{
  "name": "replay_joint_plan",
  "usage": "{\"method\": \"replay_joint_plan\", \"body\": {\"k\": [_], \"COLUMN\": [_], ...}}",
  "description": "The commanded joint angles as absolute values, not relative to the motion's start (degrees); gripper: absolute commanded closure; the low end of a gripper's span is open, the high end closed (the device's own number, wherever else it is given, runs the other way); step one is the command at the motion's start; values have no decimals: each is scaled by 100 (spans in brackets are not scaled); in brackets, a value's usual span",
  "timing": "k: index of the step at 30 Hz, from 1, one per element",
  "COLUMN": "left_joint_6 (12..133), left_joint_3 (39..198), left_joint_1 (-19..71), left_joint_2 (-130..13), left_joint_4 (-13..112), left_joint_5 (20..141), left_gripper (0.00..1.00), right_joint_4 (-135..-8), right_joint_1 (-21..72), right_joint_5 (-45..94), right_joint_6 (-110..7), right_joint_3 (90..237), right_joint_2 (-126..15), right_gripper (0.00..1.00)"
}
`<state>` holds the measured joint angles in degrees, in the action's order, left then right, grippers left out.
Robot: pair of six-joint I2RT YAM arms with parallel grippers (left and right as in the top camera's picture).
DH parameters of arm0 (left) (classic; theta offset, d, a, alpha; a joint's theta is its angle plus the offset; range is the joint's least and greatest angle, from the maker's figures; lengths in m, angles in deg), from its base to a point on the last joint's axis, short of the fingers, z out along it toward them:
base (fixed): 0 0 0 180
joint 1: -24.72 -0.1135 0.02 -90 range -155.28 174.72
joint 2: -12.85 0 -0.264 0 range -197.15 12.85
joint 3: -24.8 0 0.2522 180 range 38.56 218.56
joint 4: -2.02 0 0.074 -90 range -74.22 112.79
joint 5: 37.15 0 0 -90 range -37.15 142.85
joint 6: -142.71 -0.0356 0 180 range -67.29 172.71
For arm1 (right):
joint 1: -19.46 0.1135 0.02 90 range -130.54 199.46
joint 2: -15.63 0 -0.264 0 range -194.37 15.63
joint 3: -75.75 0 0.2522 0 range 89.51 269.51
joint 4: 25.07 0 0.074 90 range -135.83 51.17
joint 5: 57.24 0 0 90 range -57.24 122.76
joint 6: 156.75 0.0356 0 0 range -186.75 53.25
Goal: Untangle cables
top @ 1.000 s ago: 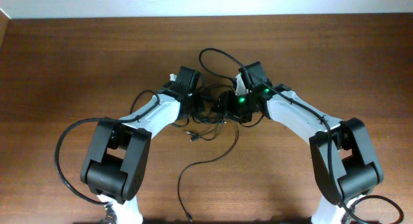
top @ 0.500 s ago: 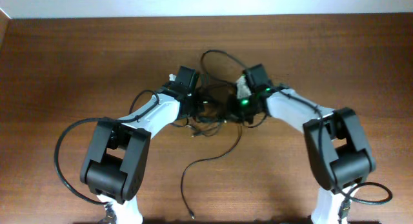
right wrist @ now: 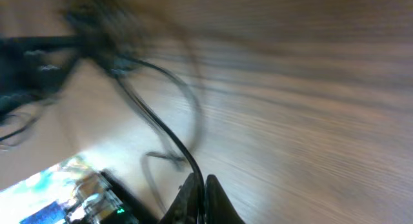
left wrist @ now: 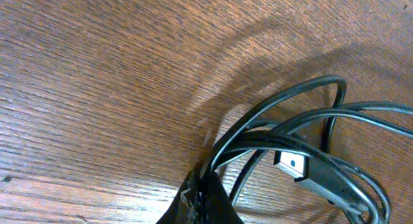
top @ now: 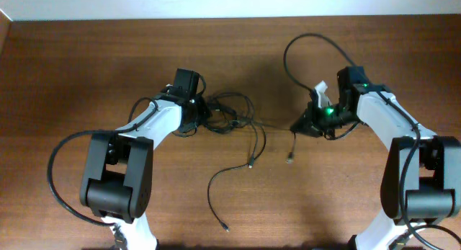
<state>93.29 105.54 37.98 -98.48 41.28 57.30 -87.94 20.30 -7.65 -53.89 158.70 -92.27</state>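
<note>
Overhead: the arms had swung apart, drawing one strand out of the cables.

The cables (top: 232, 114) lay bunched just left of mid-table, pinned at their left edge by the left gripper (top: 201, 114), clenched on them. A half-second before, both grippers had crowded over the knot. Now the right gripper (top: 303, 126) stood well to the right, nipped shut on a single strand (right wrist: 169, 141) stretched back towards the bunch, its plug (top: 290, 158) lying on the wooden table (top: 86, 63) below. One cable looked nearly freed; the rest remained looped together.
</note>
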Motion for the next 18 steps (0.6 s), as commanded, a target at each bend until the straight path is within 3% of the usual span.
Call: {"method": "replay_joint_plan", "body": {"k": [1, 5, 7, 10, 13, 18], "left_joint_6": [9103, 7989, 6745, 6041, 5768, 5689], "left_joint_3": [10417, 10417, 10417, 10419, 10419, 10419], "left_joint_1": [3660, 3667, 3667, 3664, 3664, 3664], "left_joint_2": [-10019, -10019, -10019, -10019, -10019, -10019], "left_joint_4": [4226, 4172, 4069, 3920, 3676, 3529], "left_joint_5": [5457, 5754, 6534, 7334, 7955, 8200], "left_gripper": [100, 100, 100, 100, 100, 100], "right_joint_4": [-8916, -8483, -8190, -7633, -7082, -6641], "right_joint_1": [2148, 2286, 2360, 2507, 2872, 3532], "right_joint_5": [359, -400, -692, -1230, -1294, -1036], "right_joint_6": [-5129, -5404, -5456, -5592, -5601, -5599], "right_joint_3": [15881, 15977, 16098, 16192, 16189, 16183], "right_joint_2": [-9026, -9026, -9024, -9024, -9048, -9151], "right_gripper": [73, 68, 62, 21, 20, 31]}}
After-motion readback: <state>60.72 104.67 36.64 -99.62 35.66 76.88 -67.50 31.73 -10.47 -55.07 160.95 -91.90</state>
